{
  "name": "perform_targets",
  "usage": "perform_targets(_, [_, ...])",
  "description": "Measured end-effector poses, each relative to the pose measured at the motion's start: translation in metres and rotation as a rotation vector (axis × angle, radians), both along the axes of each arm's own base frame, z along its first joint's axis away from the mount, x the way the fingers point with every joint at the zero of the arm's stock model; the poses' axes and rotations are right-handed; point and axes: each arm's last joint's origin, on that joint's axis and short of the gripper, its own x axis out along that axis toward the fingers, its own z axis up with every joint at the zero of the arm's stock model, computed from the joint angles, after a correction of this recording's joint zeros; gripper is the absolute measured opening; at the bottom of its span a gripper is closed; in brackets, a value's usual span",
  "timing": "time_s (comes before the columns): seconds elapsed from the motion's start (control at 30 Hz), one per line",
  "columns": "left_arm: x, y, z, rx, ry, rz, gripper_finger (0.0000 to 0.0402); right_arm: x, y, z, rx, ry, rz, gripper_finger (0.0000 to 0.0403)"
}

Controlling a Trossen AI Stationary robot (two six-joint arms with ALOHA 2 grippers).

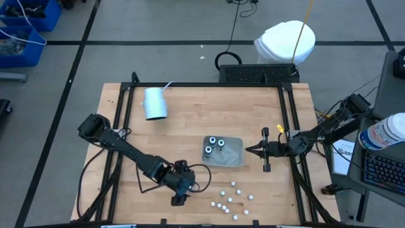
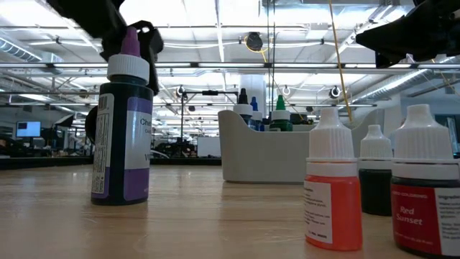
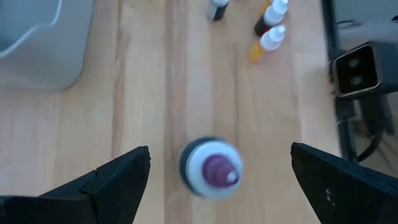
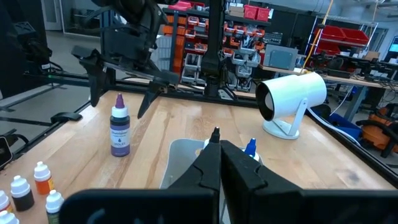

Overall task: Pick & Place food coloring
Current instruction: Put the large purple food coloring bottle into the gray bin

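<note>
The left gripper (image 1: 178, 200) hangs above the near part of the table (image 1: 190, 114) with its fingers (image 3: 118, 177) spread as wide as they go and nothing between them in a grip. Directly beneath it, centred in the gap and touched by neither finger, stands a purple food coloring bottle (image 3: 211, 167) (white collar, purple tip, upright on the wood). In the low view this same bottle (image 2: 122, 126) stands alone, with the dark gripper just over its cap. Out to the gripper's right side lies a loose scatter of small white-capped bottles (image 1: 232, 197), near the table's front edge; up close these show orange, dark and red contents (image 2: 332, 191). Beyond the gripper, toward the table's middle, sits the translucent grey tray (image 1: 231, 155) holding a few dark bottles (image 1: 213, 145). Just past the tray's far side the right gripper (image 1: 248, 150) waits, its fingers pressed together and empty, pointing at the tray. Farther off, toward the back left, a white lamp-like cylinder sits on its stand.
</note>
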Motion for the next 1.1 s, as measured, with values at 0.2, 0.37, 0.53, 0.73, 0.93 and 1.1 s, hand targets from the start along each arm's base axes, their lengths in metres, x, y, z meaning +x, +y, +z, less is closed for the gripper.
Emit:
perform_targets(0.2, [-0.0031,0.0028,-0.0023,0.037,0.032,0.035,0.0388,0.0,0.0,0.0001,0.0,0.0,0.0,0.0001])
perform_targets(0.37, [-0.0029,0.0034,-0.0022,0.053,0.023,0.042,0.0388,0.0,0.0,0.0002,0.0,-0.001,0.0,0.0001])
perform_targets(0.53, [-0.0029,0.0035,-0.0022,0.066,0.019,0.023,0.0374,0.0,0.0,0.0002,-0.007,0.0,0.001,0.0001])
perform_targets(0.73, [-0.0013,0.0057,-0.002,0.06,0.017,0.047,0.0308,0.0001,0.0,0.0002,-0.009,0.0,0.0,0.0001])
perform_targets(0.93, [-0.0013,0.0058,-0.0019,0.037,0.025,0.066,0.0235,0.0001,0.0,0.0001,-0.004,0.0,0.0,0.0])
perform_targets(1.1, [-0.0034,0.0016,-0.002,0.004,0.043,0.039,0.0153,0.0001,0.0,0.0001,0.001,-0.001,0.0,0.0])
